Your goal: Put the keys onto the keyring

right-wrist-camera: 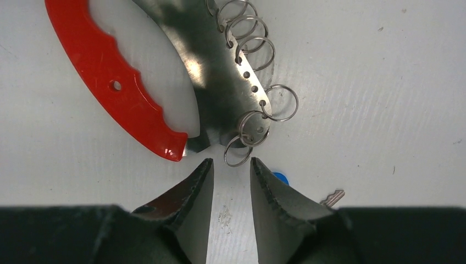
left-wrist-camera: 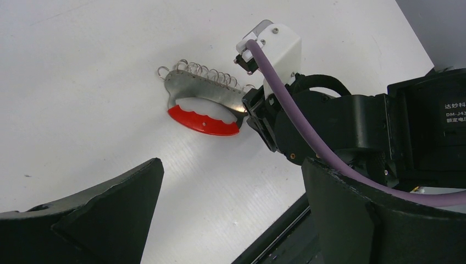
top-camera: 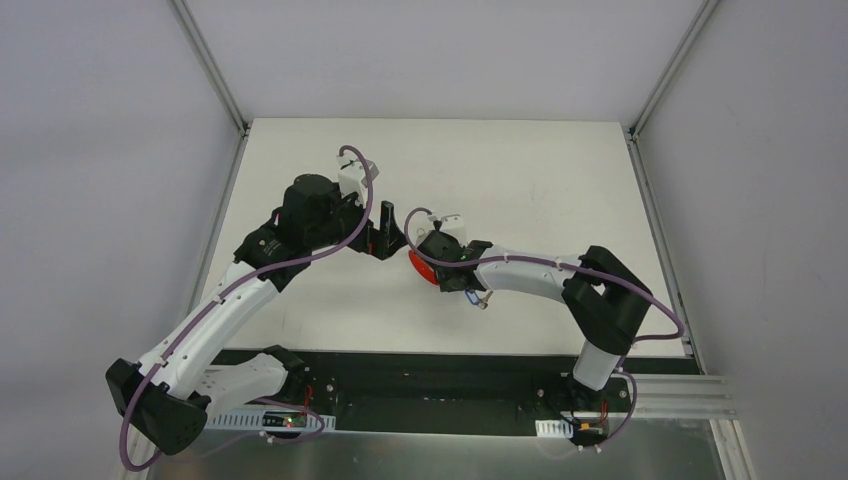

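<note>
Two tools meet near the middle of the white bench (top-camera: 540, 170), where the keyring (left-wrist-camera: 203, 110) lies flat. Its red strip (right-wrist-camera: 110, 88) curves along one side of a shiny metal plate (right-wrist-camera: 220, 93), and a row of thin wire rings (right-wrist-camera: 247, 38) runs along the plate's opposite edge, each hooked through a small hole. The right tool (right-wrist-camera: 231, 162) points at the end of the plate from just beside it; its fingers (right-wrist-camera: 192, 192) stand a narrow way apart with only bare bench between them, gripping nothing, and the last ring sits right at their tips, though I cannot tell whether it touches them. The keys (top-camera: 480, 300) rest on the bench close under this tool: in the right wrist view a bit of the blue tag (right-wrist-camera: 280, 177) peeks out behind one finger, and the tip of the small metal key (right-wrist-camera: 333, 197) shows a little further along, apart from the rings. The left tool (left-wrist-camera: 231, 165) hangs above the bench on the red strip's side with its fingers spread wide, holding nothing and clear of the keyring.
</note>
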You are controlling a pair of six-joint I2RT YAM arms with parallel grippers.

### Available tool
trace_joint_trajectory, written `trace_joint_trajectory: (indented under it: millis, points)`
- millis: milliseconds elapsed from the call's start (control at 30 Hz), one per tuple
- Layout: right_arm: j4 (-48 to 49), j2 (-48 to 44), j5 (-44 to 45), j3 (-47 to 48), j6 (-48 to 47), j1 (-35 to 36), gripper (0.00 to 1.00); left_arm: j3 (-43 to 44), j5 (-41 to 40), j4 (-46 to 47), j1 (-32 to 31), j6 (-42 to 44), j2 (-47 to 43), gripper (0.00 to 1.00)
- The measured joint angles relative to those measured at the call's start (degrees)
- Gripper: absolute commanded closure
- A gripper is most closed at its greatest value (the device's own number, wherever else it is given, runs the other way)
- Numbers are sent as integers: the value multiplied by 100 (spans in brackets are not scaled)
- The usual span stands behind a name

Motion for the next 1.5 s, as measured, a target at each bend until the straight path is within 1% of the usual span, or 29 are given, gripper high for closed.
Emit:
trace_joint_trajectory:
  millis: [167,733,967,1033,1300,1400,1500]
  points:
    - [35,15,66,0,0,0,72,0,-2,0,0,0,0,1]
    - [61,192,195,33,28,0,81,0,-4,-35,0,0,0,1]
    - [61,219,232,42,59,0,95,0,-4,-35,0,0,0,0]
    - [59,219,256,52,63,0,100,0,-4,-35,0,0,0,0]
    - [4,138,363,61,66,0,100,0,0,-35,0,0,-9,0]
    - [-17,-85,293,37,33,0,100,0,0,-35,0,2,-55,0]
    - [28,-505,98,-94,-50,0,100,0,0,-35,0,9,-155,0]
